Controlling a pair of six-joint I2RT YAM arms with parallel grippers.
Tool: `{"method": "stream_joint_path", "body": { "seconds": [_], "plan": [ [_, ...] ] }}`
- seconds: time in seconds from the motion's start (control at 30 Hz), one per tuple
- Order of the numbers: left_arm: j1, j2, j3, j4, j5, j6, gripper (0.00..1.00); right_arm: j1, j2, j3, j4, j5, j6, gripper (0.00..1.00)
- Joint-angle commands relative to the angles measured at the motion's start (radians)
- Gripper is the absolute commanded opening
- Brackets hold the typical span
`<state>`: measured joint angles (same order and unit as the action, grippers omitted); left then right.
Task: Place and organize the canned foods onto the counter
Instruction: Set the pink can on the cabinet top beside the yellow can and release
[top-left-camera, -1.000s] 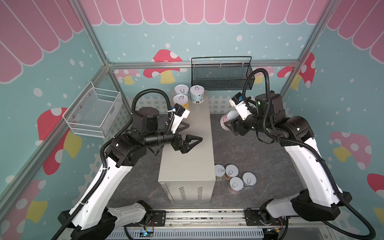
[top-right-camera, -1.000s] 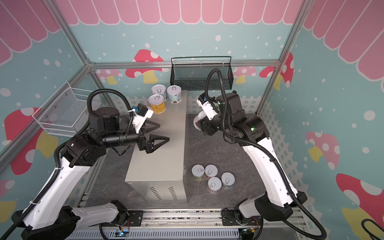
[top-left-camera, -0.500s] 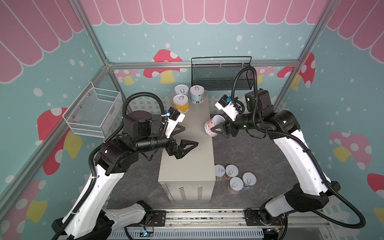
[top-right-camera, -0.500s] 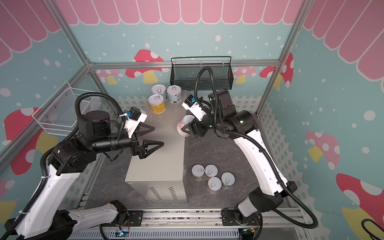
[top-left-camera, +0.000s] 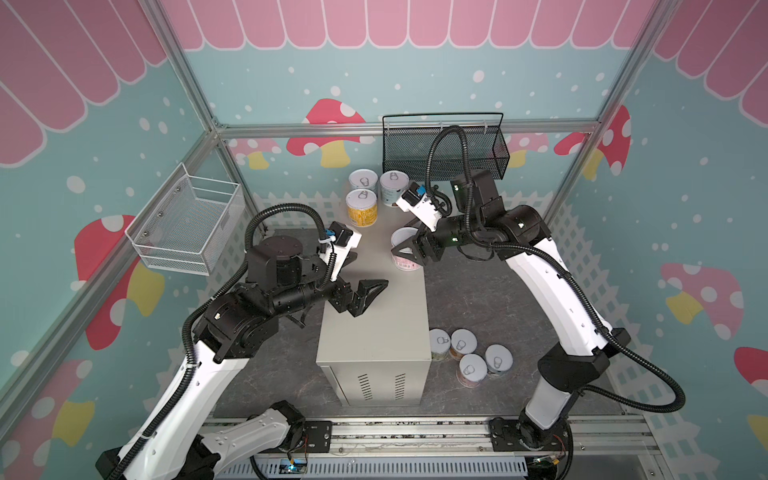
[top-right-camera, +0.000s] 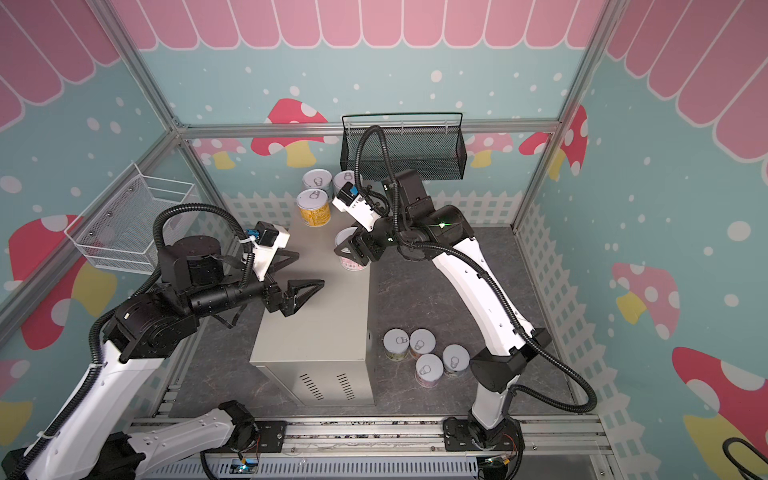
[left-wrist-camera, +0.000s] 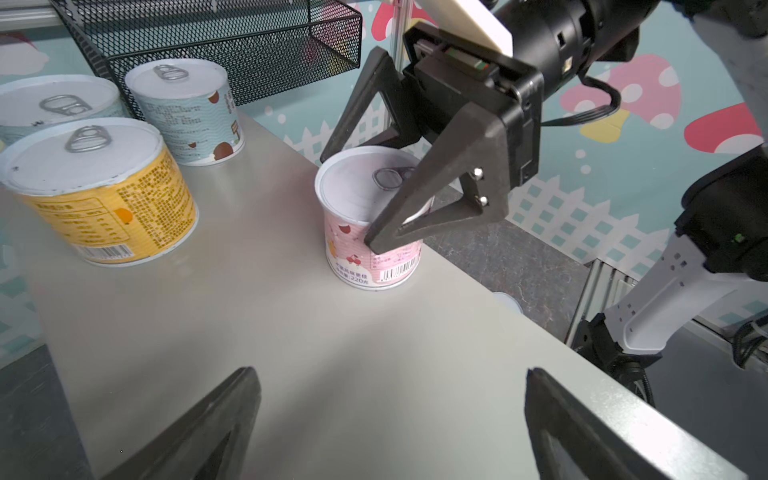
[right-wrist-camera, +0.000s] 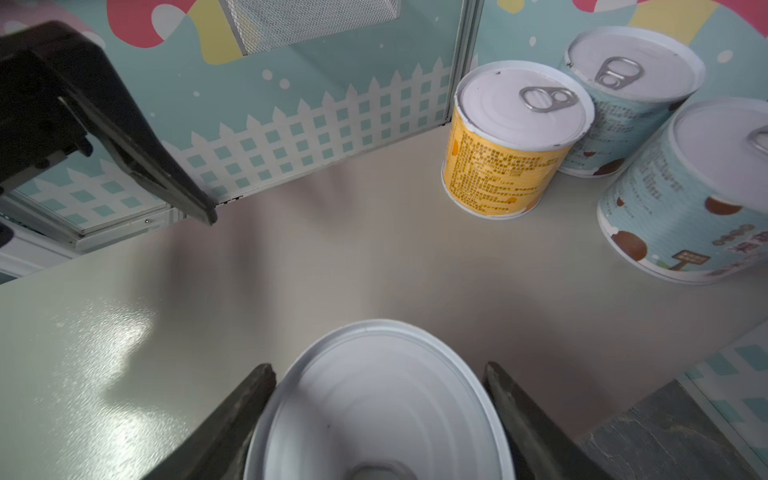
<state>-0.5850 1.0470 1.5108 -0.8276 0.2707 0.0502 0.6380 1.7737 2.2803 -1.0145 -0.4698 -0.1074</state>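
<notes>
Pink can (top-left-camera: 405, 258) is on the counter (top-left-camera: 374, 324), at the long edge on the right arm's side, about mid-length. In the left wrist view its base looks down on the top, but I can't rule out a sliver of gap. Upright, lid up.

Right gripper (left-wrist-camera: 345, 203) pinches it across the sides just under the rim, with one of the fingers (left-wrist-camera: 436, 199) on each side. A side grip keeps the lid level and the base free to land flat, which fits a set-down.

Left gripper (top-left-camera: 369, 272) hovers over the counter's other long edge, fingers spread wide, holding nothing. It points at the pink can, well apart from it. My read: it's staged to take over or nudge the can into line. That's a guess.

Already up are the yellow can (top-left-camera: 362, 208) and two blue cans (top-left-camera: 394, 187), clustered close at the far end below the black mesh basket (top-left-camera: 444, 153). The pink one probably belongs next to them.

Four cans (top-left-camera: 471, 369) stand upright on the floor (top-left-camera: 478, 299) in a tight group just beside the counter near its vent end. So roughly half is done.

Surface: the counter top is smooth painted metal with a slight sheen. Cans will likely slide if pushed, and one this near the edge could tip off. The floor is a dark stone-look mat.

Room: teal mushroom-print walls, white fence trim, aluminium frame. A white wire basket (top-left-camera: 191, 224) hangs on the left arm's side.
</notes>
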Motion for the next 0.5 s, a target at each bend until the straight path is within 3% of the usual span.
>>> {"method": "stream_joint_path", "body": {
  "seconds": [0.0, 0.2, 0.47],
  "plan": [
    [-0.004, -0.023, -0.033, 0.049, -0.065, 0.040, 0.99, 0.006, 0.021, 0.031, 0.081, -0.003, 0.017, 0.72],
    [-0.001, -0.053, -0.107, 0.120, -0.109, 0.046, 0.99, 0.005, 0.072, 0.040, 0.162, 0.030, 0.047, 0.71],
    [0.006, -0.066, -0.181, 0.197, -0.113, 0.039, 0.99, 0.006, 0.050, 0.002, 0.217, 0.110, 0.090, 0.96]
  ]
}}
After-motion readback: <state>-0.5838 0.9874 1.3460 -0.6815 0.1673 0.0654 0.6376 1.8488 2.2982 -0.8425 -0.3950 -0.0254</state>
